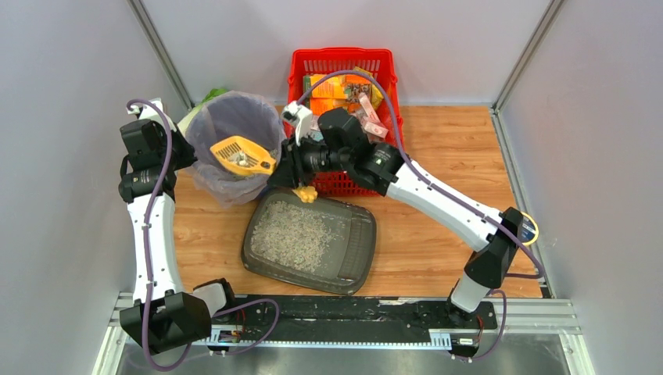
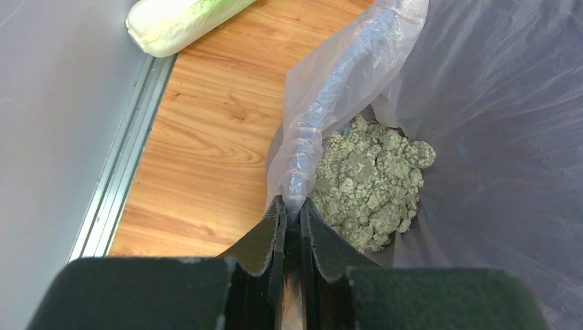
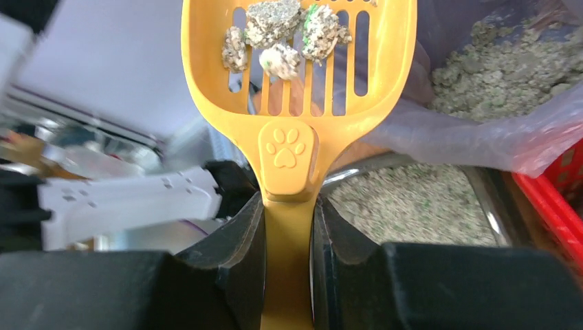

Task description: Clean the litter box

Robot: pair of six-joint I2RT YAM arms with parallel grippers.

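The litter box (image 1: pixel 353 248), a shallow dark grey tray of pale gravelly litter, lies on the wooden table in front of the arms. My right gripper (image 3: pixel 289 201) is shut on the handle of a yellow slotted scoop (image 3: pixel 297 103). The scoop (image 1: pixel 243 155) hangs over the bag-lined bin (image 1: pixel 205 125) and carries a few litter clumps (image 3: pixel 278 34). My left gripper (image 2: pixel 292 204) is shut on the rim of the bin bag (image 2: pixel 330 89), at the bin's left side. More clumps (image 2: pixel 371 179) lie at the bottom of the bag.
A red mesh basket (image 1: pixel 341 59) full of packets stands behind the litter box, close to the right arm's wrist. A pale green cabbage (image 2: pixel 179 20) lies by the left wall behind the bin. Grey walls close in the table on both sides.
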